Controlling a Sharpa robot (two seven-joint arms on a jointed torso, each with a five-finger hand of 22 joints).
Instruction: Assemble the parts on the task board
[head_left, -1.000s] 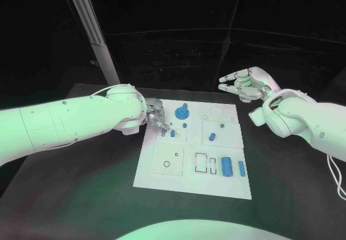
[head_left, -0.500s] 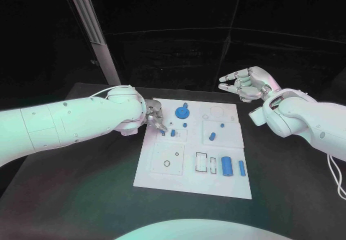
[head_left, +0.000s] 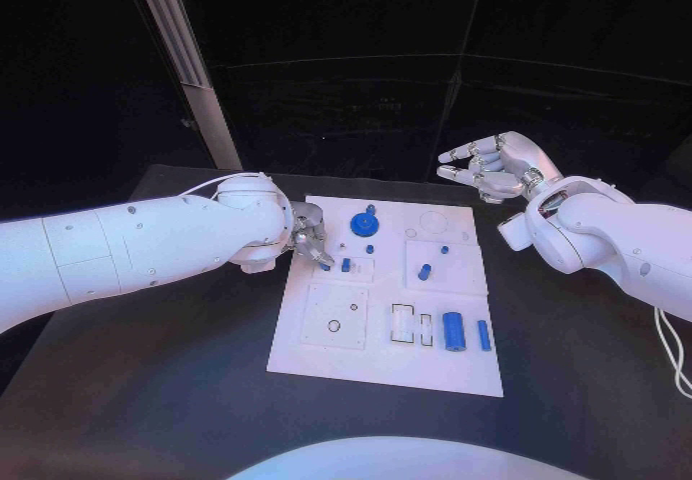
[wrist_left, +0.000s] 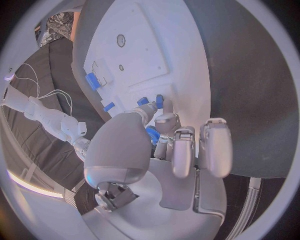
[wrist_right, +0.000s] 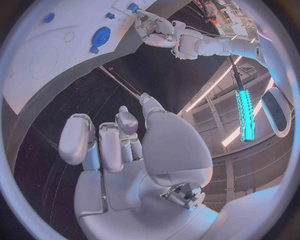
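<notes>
The left hand (head_left: 307, 240) hangs over the far-left edge of the task board (head_left: 346, 355), its fingertips (wrist_left: 164, 120) pinching a small blue part (wrist_left: 152, 135) just left of a blue peg (head_left: 345, 265). The right hand (head_left: 490, 168) is raised beyond the board's far-right corner, fingers loosely curled, holding nothing.

one task board (head_left: 378, 350) — two hands, nine blue parts (head_left: 453, 331)
</notes>
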